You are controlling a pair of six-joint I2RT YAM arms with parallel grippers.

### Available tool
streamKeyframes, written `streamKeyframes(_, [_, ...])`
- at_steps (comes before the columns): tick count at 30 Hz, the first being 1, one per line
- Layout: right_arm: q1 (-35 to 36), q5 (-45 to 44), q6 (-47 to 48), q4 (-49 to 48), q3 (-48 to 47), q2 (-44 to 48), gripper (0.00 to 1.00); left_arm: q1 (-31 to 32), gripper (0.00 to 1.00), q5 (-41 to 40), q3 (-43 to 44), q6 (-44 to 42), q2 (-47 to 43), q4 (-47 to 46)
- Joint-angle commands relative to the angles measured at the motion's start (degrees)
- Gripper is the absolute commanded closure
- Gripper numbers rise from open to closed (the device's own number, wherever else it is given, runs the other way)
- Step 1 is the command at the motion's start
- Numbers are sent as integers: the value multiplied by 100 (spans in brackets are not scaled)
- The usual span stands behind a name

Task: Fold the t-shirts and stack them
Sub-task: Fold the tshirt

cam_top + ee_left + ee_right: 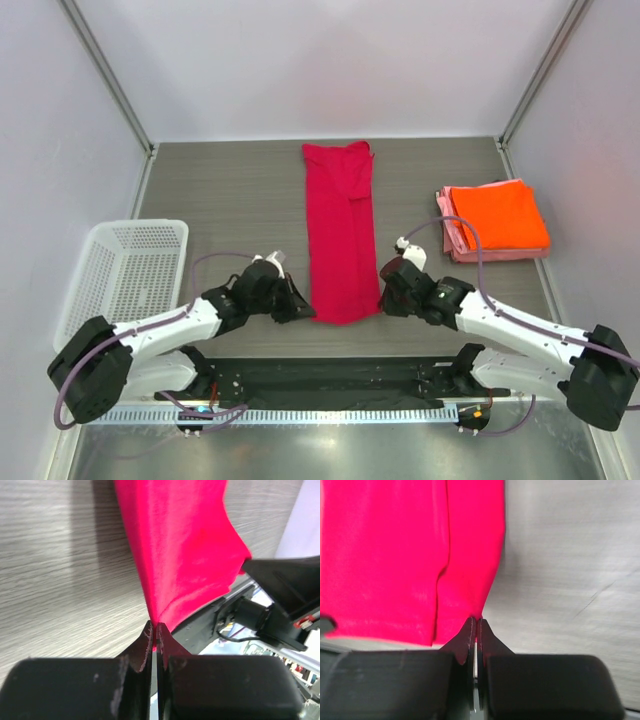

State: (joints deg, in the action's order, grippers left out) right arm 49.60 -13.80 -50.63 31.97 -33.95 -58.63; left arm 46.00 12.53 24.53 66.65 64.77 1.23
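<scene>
The soft crimson-magenta cloth t-shirt (338,235), folded to a long strip, lies in the middle of the grey table (220,190); the left gripper (304,312) pinches its near left corner, the right gripper (384,298) its near right corner; being light and limp, it should sag between them; the hem corners seem the good hold.

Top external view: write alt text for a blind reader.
A crimson-magenta cloth t-shirt, folded into a narrow strip, lies in the middle while the left gripper and right gripper each pinch a near corner. A folded bright orange t-shirt sits on a pale pink t-shirt at right; a white plastic mesh basket stands at left.
</scene>
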Motion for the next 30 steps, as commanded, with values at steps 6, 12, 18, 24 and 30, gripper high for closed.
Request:
streamKeyframes(6, [-1477,252,1283,-251,-1077,-368,99,-626,100,205,1167,-240,711,228])
streamKeyframes(12, [-2147,703,1653,-727,-2061,-1615,99,-1488,100,750,2361,-679,1799,298])
streamKeyframes(18, [-2526,1037,1776,-929,-2984,-2651,99,-1971,100,1058,3575,-873,2803,430])
streamKeyframes(24, [-2754,1195,1802,-1008,-3714,-3338,99,-2261,100,1155,4471,-1084,3568,553])
streamKeyframes(30, [-2851,1240,1846,-1017,-4382,-4076,99,-2578,100,1163,5025,-1216,4060,624])
